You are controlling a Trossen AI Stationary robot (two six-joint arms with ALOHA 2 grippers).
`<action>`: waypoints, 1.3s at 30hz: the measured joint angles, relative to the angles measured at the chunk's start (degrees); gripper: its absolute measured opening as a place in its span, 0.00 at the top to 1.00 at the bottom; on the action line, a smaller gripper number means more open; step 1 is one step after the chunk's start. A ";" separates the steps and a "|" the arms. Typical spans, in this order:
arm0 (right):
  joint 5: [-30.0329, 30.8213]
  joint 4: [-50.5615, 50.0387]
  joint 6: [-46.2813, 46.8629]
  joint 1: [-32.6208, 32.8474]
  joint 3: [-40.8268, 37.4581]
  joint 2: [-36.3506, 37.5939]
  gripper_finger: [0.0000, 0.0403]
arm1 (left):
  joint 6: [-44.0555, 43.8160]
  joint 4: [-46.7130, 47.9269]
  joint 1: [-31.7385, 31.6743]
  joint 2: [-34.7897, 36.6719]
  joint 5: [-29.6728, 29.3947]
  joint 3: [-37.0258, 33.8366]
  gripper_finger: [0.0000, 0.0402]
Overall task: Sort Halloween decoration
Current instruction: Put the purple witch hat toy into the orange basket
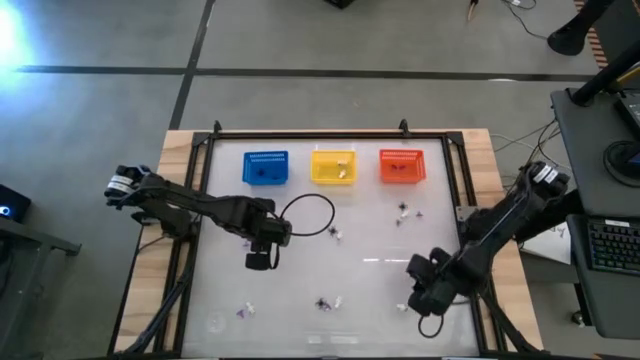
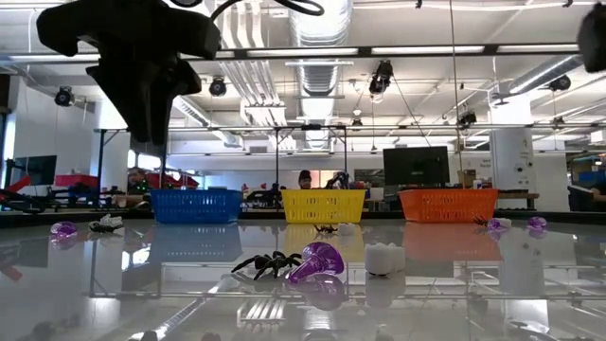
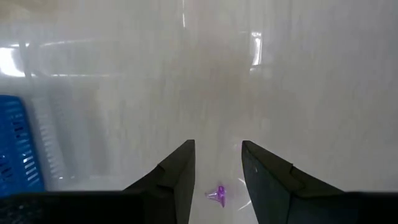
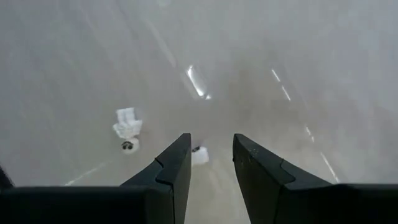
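Observation:
The Halloween decoration lies scattered on the glossy white table: a black spider point(image 2: 265, 263), a purple piece point(image 2: 317, 263) and a whitish piece point(image 2: 383, 258) near the front edge, and others toward the right point(image 1: 403, 212). My left gripper point(image 1: 262, 262) hangs open high above the table's left half, pointing down, and a small purple piece point(image 3: 217, 194) shows on the table between its fingers. My right gripper point(image 1: 420, 300) stands open over the front right, with a white piece point(image 4: 200, 155) on the table between its fingers and a whitish figure point(image 4: 127, 130) beside them.
A blue basket point(image 1: 265, 167), a yellow basket point(image 1: 333, 166) and an orange basket point(image 1: 402, 165) stand in a row along the far edge, each with something inside. A dark frame point(image 1: 200, 150) borders the table. A black cable loop point(image 1: 310, 215) hangs by the left arm.

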State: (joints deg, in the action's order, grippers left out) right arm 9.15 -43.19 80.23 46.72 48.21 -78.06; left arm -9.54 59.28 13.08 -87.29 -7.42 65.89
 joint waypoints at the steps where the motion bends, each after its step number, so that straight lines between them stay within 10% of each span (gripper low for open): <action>1: 0.01 0.54 1.51 0.67 0.00 -0.93 0.72 | 0.00 0.00 0.00 0.00 0.02 0.00 0.72; 39: -0.59 1.98 13.72 9.79 7.74 -13.62 0.78 | -1.73 0.07 0.01 -0.09 0.03 -0.02 0.72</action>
State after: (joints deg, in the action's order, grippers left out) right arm 8.56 -41.21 93.95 56.51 55.94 -91.68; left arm -11.27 59.35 13.09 -87.37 -7.39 65.87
